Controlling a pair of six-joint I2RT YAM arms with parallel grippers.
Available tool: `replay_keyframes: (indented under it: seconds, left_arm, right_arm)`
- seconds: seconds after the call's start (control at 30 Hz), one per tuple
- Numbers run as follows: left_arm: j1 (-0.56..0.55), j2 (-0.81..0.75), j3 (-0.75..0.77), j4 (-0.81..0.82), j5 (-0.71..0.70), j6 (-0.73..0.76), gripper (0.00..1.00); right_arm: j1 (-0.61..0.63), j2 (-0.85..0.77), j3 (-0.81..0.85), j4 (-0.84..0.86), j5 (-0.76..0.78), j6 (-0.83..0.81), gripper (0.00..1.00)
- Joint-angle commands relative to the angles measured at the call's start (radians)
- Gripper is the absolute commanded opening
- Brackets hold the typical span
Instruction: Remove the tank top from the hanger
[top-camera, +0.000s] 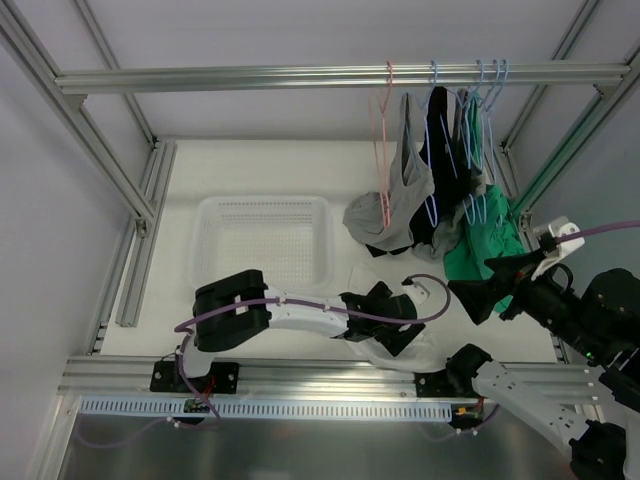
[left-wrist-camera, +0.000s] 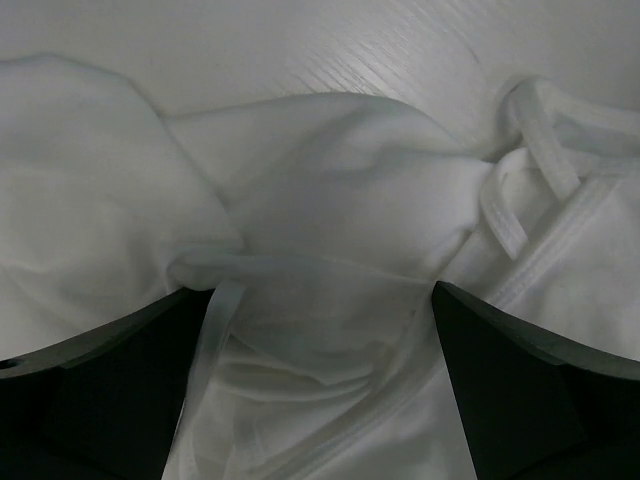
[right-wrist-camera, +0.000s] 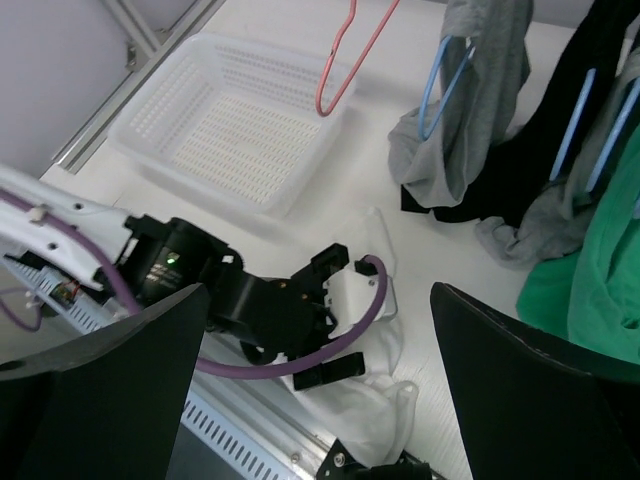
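A white tank top (top-camera: 428, 348) lies crumpled on the table near the front edge, off any hanger. It also shows in the left wrist view (left-wrist-camera: 330, 180) and the right wrist view (right-wrist-camera: 375, 400). My left gripper (top-camera: 400, 332) is low over it, jaws wide open (left-wrist-camera: 320, 300), with folds and a strap of the cloth between the fingers (left-wrist-camera: 110, 390). A bare pink hanger (top-camera: 383, 150) hangs from the rail. My right gripper (top-camera: 480, 297) is open and empty, held high over the table's right side (right-wrist-camera: 320, 300).
A white mesh basket (top-camera: 208, 215) stands at centre left, also in the right wrist view (right-wrist-camera: 140, 130). Grey (top-camera: 395, 200), black (top-camera: 440, 160) and green (top-camera: 480, 245) garments hang on blue hangers from the rail (top-camera: 250, 78) at back right.
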Motion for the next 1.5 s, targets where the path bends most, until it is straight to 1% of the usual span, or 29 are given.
replay_keyframes:
  seconds: [0.0,0.13,0.2,0.23,0.27,0.3,0.33,0.37,0.47,0.5,0.57,0.6,0.63,0.67,0.77,0.8,0.9,0.93,0.97,1.0,1.03,1.13,1.17,1.23,1.27,1.37,1.4,1.47]
  left_arm:
    - [-0.019,0.054,0.032,-0.003,-0.117,-0.031,0.99]
    - [-0.020,0.091,-0.011,-0.014,-0.147,-0.094,0.98]
    - [-0.023,0.119,-0.023,-0.037,-0.148,-0.126,0.69]
    - [-0.023,0.123,-0.025,-0.045,-0.147,-0.140,0.48]
    - [-0.025,0.126,-0.037,-0.049,-0.154,-0.157,0.21]
    - [-0.025,0.123,-0.045,-0.054,-0.156,-0.179,0.14]
    - [-0.025,0.119,-0.052,-0.059,-0.161,-0.184,0.03]
    - [-0.025,0.110,-0.068,-0.060,-0.168,-0.186,0.00]
    - [-0.025,0.024,-0.107,-0.072,-0.200,-0.186,0.00]
    - [-0.026,-0.049,-0.120,-0.072,-0.207,-0.184,0.00]
    - [-0.029,-0.134,-0.151,-0.075,-0.222,-0.177,0.00]
    - [-0.035,-0.225,-0.157,-0.075,-0.237,-0.158,0.00]
    - [-0.038,-0.270,-0.161,-0.077,-0.245,-0.148,0.00]
    - [-0.040,-0.357,-0.166,-0.082,-0.260,-0.126,0.00]
    - [-0.040,-0.479,-0.166,-0.118,-0.308,-0.111,0.00]
    - [-0.040,-0.548,-0.163,-0.129,-0.329,-0.105,0.00]
    - [-0.040,-0.657,-0.148,-0.167,-0.414,-0.079,0.00]
    - [-0.039,-0.677,-0.140,-0.186,-0.464,-0.077,0.00]
    - [-0.026,-0.697,-0.119,-0.204,-0.484,-0.077,0.00]
    - [-0.014,-0.732,-0.106,-0.251,-0.501,-0.089,0.00]
    - [0.004,-0.748,-0.083,-0.284,-0.530,-0.107,0.00]
    - [0.130,-0.817,-0.086,-0.338,-0.512,-0.143,0.00]
    - [0.208,-0.835,-0.092,-0.341,-0.495,-0.149,0.00]
    - [0.283,-0.875,-0.112,-0.347,-0.465,-0.146,0.00]
    - [0.344,-0.897,-0.118,-0.348,-0.454,-0.143,0.00]
    - [0.441,-0.911,-0.144,-0.355,-0.423,-0.143,0.00]
    - [0.501,-0.911,-0.152,-0.355,-0.390,-0.146,0.00]
    - [0.549,-0.898,-0.178,-0.356,-0.369,-0.155,0.00]
  right_arm:
    - [0.003,-0.030,-0.006,-0.032,-0.128,-0.032,0.99]
    - [0.003,-0.055,0.000,-0.034,-0.147,-0.037,0.99]
    - [0.003,-0.066,0.009,-0.032,-0.151,-0.038,0.99]
    - [0.003,-0.070,0.014,-0.031,-0.153,-0.040,1.00]
    - [0.001,-0.076,0.015,-0.028,-0.151,-0.041,1.00]
    - [0.003,-0.081,0.017,-0.020,-0.148,-0.043,1.00]
    - [0.003,-0.092,0.020,-0.019,-0.147,-0.044,0.99]
    - [0.003,-0.095,0.023,-0.017,-0.145,-0.044,1.00]
    - [0.003,-0.109,0.037,-0.017,-0.142,-0.047,0.99]
    - [0.003,-0.110,0.038,-0.017,-0.141,-0.047,0.99]
    - [0.003,-0.113,0.041,-0.019,-0.133,-0.050,0.99]
    - [0.003,-0.113,0.040,-0.019,-0.119,-0.052,1.00]
    - [0.003,-0.113,0.037,-0.019,-0.111,-0.053,1.00]
    - [0.003,-0.113,0.029,-0.019,-0.092,-0.056,0.99]
    - [0.003,-0.113,0.015,-0.019,-0.039,-0.058,0.99]
    - [0.004,-0.113,0.012,-0.019,-0.015,-0.058,1.00]
    - [0.003,-0.113,0.008,-0.017,0.021,-0.058,0.99]
    - [0.003,-0.112,0.008,-0.017,0.025,-0.058,1.00]
    - [0.003,-0.113,0.008,-0.012,0.028,-0.058,1.00]
    - [0.004,-0.112,0.005,-0.009,0.033,-0.058,0.99]
    - [0.004,-0.109,0.005,-0.006,0.033,-0.058,1.00]
    - [0.004,-0.103,-0.003,0.000,0.036,-0.058,1.00]
    - [0.003,-0.100,-0.005,0.004,0.033,-0.060,0.99]
    - [0.003,-0.096,-0.011,0.009,0.030,-0.058,0.99]
    - [0.004,-0.096,-0.012,0.012,0.025,-0.058,0.99]
    - [0.003,-0.090,-0.018,0.018,0.025,-0.058,0.99]
    - [0.003,-0.090,-0.020,0.020,0.028,-0.058,0.99]
    - [0.003,-0.083,-0.032,0.029,0.039,-0.058,0.99]
